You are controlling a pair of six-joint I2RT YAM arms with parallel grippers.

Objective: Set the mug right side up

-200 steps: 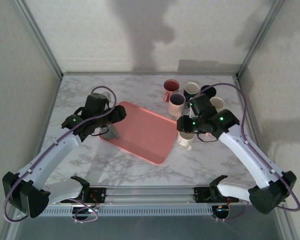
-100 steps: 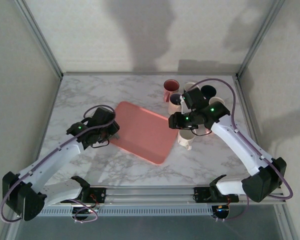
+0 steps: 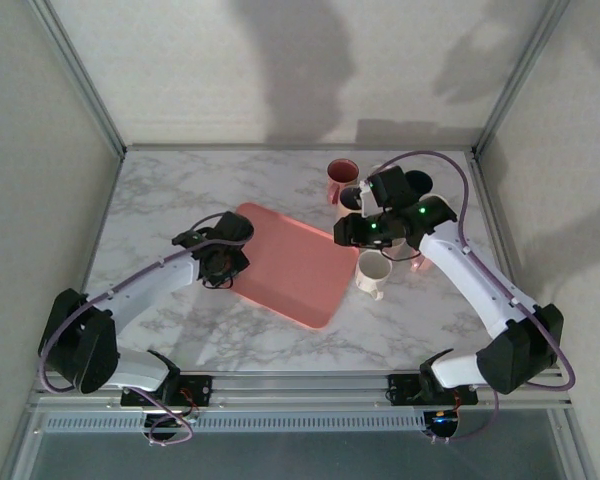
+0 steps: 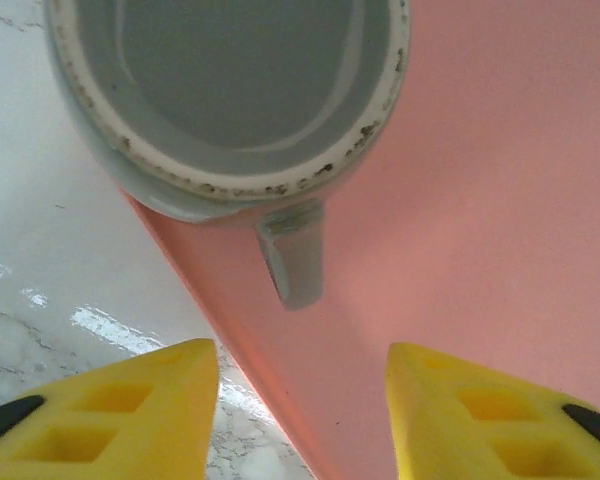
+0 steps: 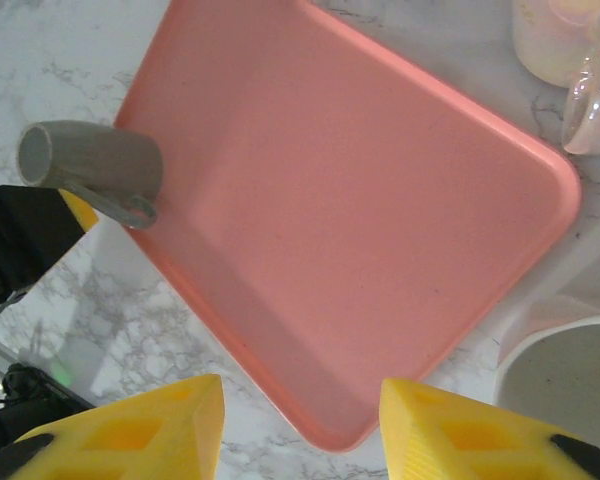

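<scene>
Pale walls and an aluminium frame close in a marble desk (image 3: 180, 190). The two arms reach in from the near edge: the left arm (image 3: 140, 290) stretches to the left side of the tray, and the right arm (image 3: 470, 275) bends over the desk's right half.

A pink tray (image 3: 290, 262) lies skewed in the middle of the desk. At the back right a cluster of mugs stands close together, a pink mug (image 3: 342, 178) among them. A white mug (image 3: 373, 272) sits mouth up, just beside the tray's right edge.

The grey mug (image 5: 95, 160) is at the tray's left edge, close in front of the left claw (image 4: 300, 392). Its round end with a pale speckled rim faces the left wrist camera. That end is the base. Its handle (image 4: 295, 255) points toward the gap between the yellow fingers.

The left claw is released, its fingers apart with nothing between them, clear of the mug. The right claw (image 5: 300, 425) hangs above the tray, also released and holding nothing.
</scene>
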